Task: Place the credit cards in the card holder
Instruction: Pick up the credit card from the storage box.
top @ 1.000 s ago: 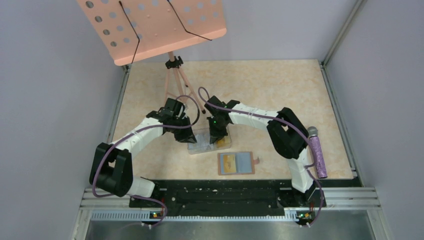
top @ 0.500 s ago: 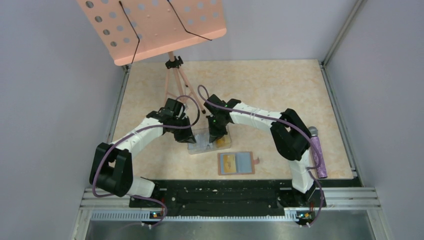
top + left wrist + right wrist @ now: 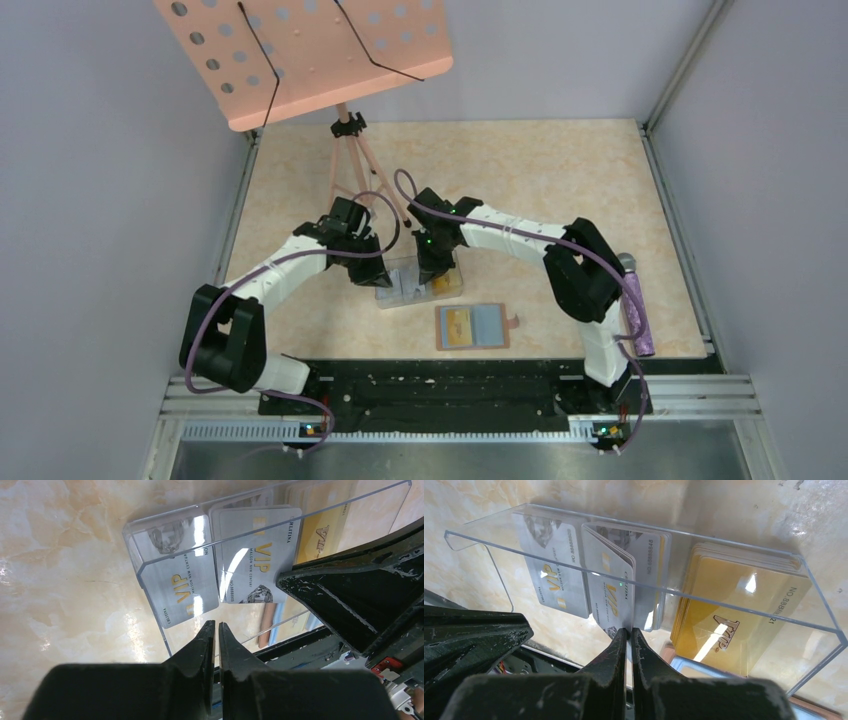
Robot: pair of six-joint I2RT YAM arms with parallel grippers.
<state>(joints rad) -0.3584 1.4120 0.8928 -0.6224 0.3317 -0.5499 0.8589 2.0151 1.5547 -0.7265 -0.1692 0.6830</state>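
A clear plastic box (image 3: 420,283) at mid-table holds the credit cards: grey-white ones (image 3: 556,570) and a yellow stack (image 3: 734,615). My right gripper (image 3: 629,630) reaches into the box from above. It is shut on the edge of one grey-white card (image 3: 611,597), which stands tilted up. My left gripper (image 3: 216,625) is at the box's left end. Its jaws are nearly together above the box, with nothing between them. The card holder (image 3: 473,326) lies open and flat just in front of the box, with a yellow card in its left pocket.
A pink music stand (image 3: 345,130) rises behind the arms, its perforated tray (image 3: 300,50) overhanging the back left. A purple microphone (image 3: 634,305) lies along the right edge. Grey walls enclose the table on three sides.
The left jaws have drawn a little closer together above the box. The right gripper keeps its hold on the card; the arms have barely shifted.
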